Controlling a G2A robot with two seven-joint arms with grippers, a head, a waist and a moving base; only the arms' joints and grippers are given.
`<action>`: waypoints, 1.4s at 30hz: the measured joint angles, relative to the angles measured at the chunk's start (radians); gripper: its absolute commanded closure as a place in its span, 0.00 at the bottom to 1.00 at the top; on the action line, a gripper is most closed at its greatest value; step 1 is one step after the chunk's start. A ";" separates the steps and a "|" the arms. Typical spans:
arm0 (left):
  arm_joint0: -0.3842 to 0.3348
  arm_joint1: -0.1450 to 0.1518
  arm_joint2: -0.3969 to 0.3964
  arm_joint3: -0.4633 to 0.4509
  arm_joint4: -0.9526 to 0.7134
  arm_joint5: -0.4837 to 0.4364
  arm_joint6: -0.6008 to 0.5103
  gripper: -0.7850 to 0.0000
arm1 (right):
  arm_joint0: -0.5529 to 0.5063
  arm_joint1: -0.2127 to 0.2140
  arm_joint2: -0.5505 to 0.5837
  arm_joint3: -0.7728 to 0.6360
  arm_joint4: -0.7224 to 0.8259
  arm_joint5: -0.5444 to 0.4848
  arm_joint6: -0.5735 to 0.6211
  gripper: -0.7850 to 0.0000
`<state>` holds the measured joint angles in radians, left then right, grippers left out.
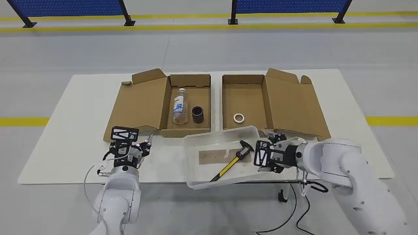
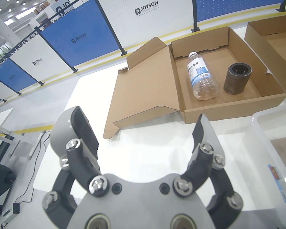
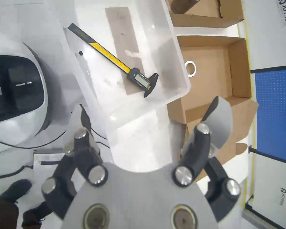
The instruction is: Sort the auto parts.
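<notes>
A clear plastic bin [image 1: 190, 164] stands at the table's front middle with a black and yellow digital caliper [image 1: 230, 163] lying slantwise in it. My right gripper [image 1: 264, 154] is at the bin's right end, open and holding nothing; in the right wrist view it [image 3: 150, 117] hovers over the bin's end wall [image 3: 176, 48], short of the caliper [image 3: 114, 63]. At the front left of the table my left gripper [image 1: 127, 141] is open and holds nothing [image 2: 143, 129], above bare tabletop in front of the left box.
The left cardboard box [image 1: 196, 93] holds a lying plastic bottle [image 2: 200, 77] and an upright dark metal cylinder [image 2: 236, 78]. A white ring [image 1: 240, 117] lies in the right box [image 1: 245, 98]. Both boxes have their lids folded outward.
</notes>
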<state>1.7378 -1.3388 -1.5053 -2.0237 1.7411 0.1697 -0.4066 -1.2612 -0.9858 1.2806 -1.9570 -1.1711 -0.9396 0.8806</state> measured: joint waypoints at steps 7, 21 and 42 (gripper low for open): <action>0.000 0.000 0.000 0.000 0.000 0.000 0.000 0.00 | 0.023 0.003 0.007 0.002 0.029 0.020 0.016 0.00; 0.000 0.000 0.000 0.000 0.000 0.000 0.000 0.00 | 0.026 0.003 0.003 -0.006 0.016 0.023 -0.001 0.00; 0.000 0.000 0.000 0.000 0.000 0.000 0.000 0.00 | 0.568 0.012 -0.632 0.283 0.251 0.231 0.231 0.00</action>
<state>1.7378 -1.3388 -1.5053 -2.0237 1.7411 0.1696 -0.4066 -0.6933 -0.9736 0.6488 -1.6738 -0.9200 -0.7085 1.1118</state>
